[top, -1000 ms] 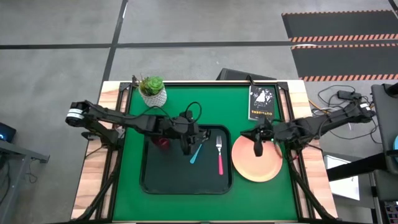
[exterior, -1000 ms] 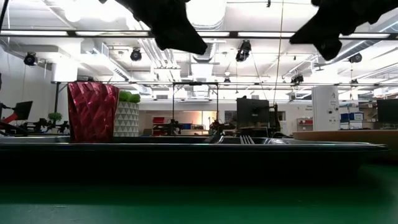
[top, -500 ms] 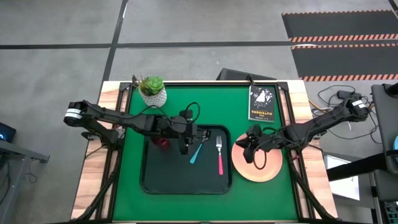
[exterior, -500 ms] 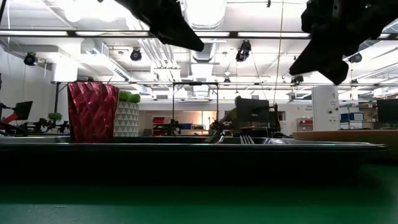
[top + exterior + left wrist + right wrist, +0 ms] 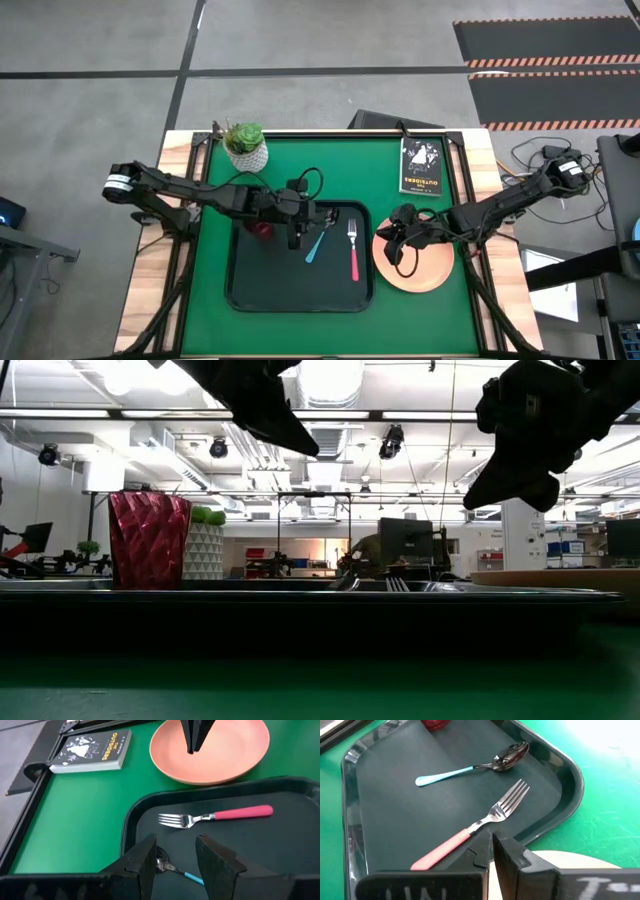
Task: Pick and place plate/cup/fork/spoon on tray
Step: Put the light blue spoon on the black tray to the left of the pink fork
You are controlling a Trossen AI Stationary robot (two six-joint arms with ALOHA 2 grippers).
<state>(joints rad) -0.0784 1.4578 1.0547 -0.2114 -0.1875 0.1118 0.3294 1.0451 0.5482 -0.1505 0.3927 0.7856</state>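
Note:
The dark tray (image 5: 300, 295) lies on the green mat. On it stand the red cup (image 5: 260, 228), at its far left corner, the teal-handled spoon (image 5: 316, 245) and the pink-handled fork (image 5: 352, 250). The salmon plate (image 5: 428, 268) lies flat on the mat, right of the tray. My left gripper (image 5: 297, 236) hangs open and empty over the tray, its fingers (image 5: 145, 862) on either side of the spoon's bowl (image 5: 162, 865) and above it. My right gripper (image 5: 394, 252) is shut and empty above the plate's left part (image 5: 220, 755), pointing down.
A white pot with a green plant (image 5: 246, 147) stands at the far left of the mat. A small black book (image 5: 421, 165) lies at the far right. Bare green mat shows along the near edge and between the pot and the book.
My right gripper has gone toward the table's left edge, from over the plate's middle to over its left part beside the tray, and has come lower. The plate, the tray and the things on it have kept still.

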